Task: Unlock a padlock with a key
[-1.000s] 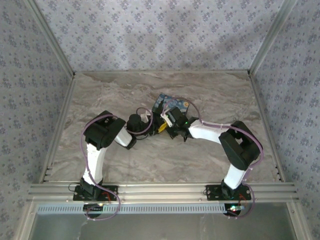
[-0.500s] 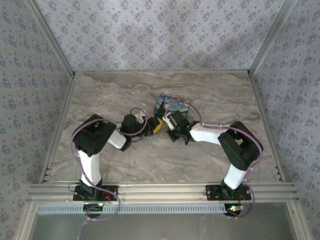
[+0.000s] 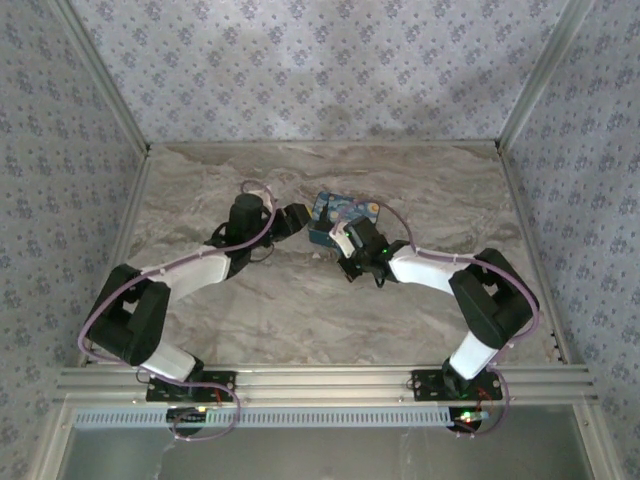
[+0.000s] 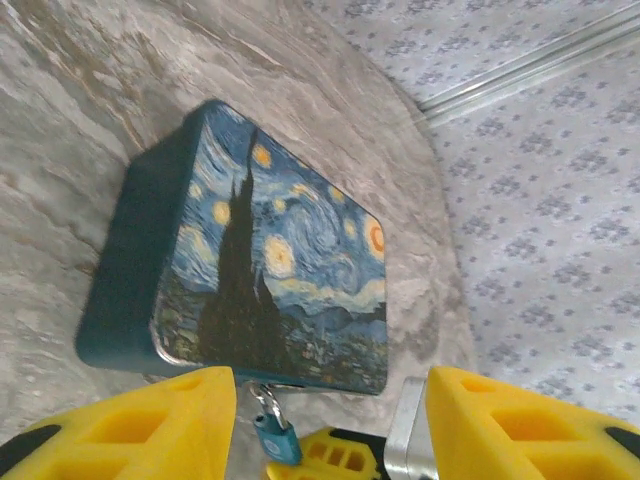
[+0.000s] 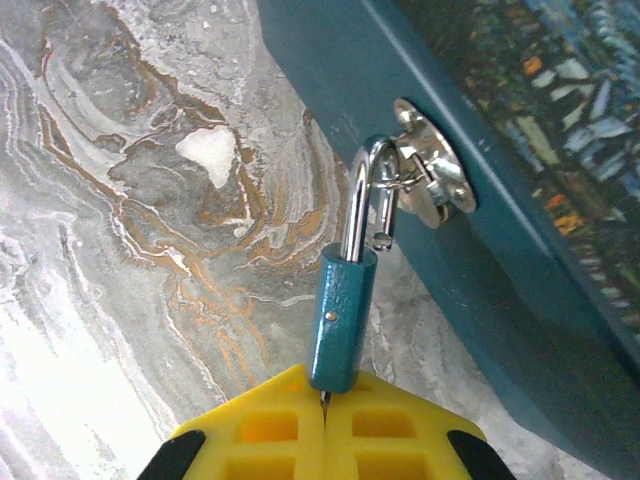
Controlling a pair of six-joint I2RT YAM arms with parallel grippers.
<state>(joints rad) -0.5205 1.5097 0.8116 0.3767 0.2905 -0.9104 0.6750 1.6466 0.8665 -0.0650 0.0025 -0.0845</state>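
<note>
Turning the key at the box's latch: best done with the left gripper held wide and just off the blue starry-night box, ready to brace its near wall against any slide across the marble table; then a slow, pure twist from the right wrist along the axis of the teal padlock, with no sideways pull on the silver shackle or the small hasp fixed to the box. Worth checking before any harder twist: short leg of the shackle apparently ending above the body, so possibly sprung already. Left to right in the overhead view: left gripper just beside the box's left end, spread wide and empty; box mid-table; right gripper against its near side. From the left wrist: padlock dangling below the box's near edge, in the gap between the two yellow fingers but beyond them and untouched. From the right wrist: padlock hanging from the hasp on the box's side wall, base touching the tips of the right gripper, pinched fully together on a dark sliver, seemingly the key, seated in the keyway.
</note>
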